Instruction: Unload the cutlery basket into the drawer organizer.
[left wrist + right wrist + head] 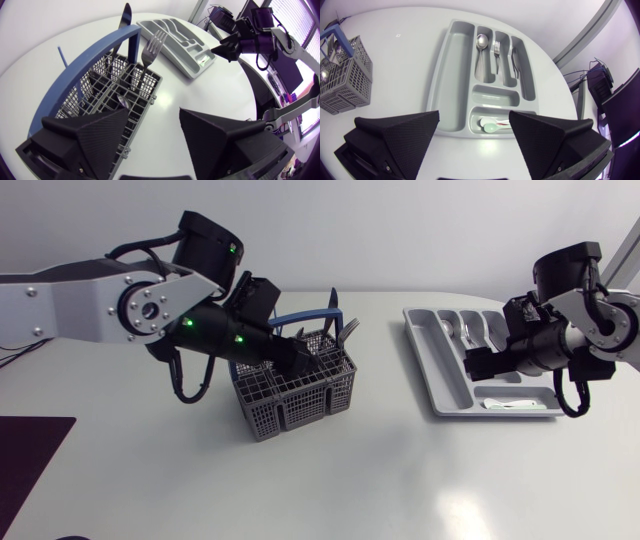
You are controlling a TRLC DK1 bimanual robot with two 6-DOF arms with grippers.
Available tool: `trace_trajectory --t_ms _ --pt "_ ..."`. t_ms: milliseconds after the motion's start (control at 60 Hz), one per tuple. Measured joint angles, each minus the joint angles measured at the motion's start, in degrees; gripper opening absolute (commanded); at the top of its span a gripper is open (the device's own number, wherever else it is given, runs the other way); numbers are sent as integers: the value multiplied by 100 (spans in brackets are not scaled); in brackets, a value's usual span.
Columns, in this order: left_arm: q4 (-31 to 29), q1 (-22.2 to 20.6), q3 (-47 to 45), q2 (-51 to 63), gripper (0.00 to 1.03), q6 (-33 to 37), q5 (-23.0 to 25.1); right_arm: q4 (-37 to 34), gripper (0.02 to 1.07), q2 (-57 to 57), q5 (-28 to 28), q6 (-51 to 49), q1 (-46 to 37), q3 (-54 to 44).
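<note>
Across smooth white table (330, 480), head view: grey plastic lattice cutlery basket (295, 395) at left gripper (300, 362); moulded grey drawer organizer (440, 385) beneath right gripper (478, 366).
Left wrist view: matte wedge fingers (85, 135) spread open, one over basket; steel fork (152, 47) upright in it beside blue arched handle (100, 50).
Right wrist view: fingers (400, 132) held apart above organizer containing spoon (481, 42).
</note>
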Motion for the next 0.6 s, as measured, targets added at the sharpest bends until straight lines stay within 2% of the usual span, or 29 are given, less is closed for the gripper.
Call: trace_trajectory --t_ms 117,217,433,517,600 --pt "-195 -133 197 216 57 -243 -195 -17 102 -90 -44 74 28 -87" --pt "-315 -155 372 485 47 -437 -293 -22 102 -103 -90 116 28 -149" --pt "-501 -155 557 831 46 -708 -435 -17 102 -109 -157 203 28 -278" --pt "-518 -153 608 861 38 -820 -555 -13 102 -109 -173 229 28 -284" --pt "-522 -133 667 883 38 -927 -649 -13 102 -109 -195 247 28 -284"
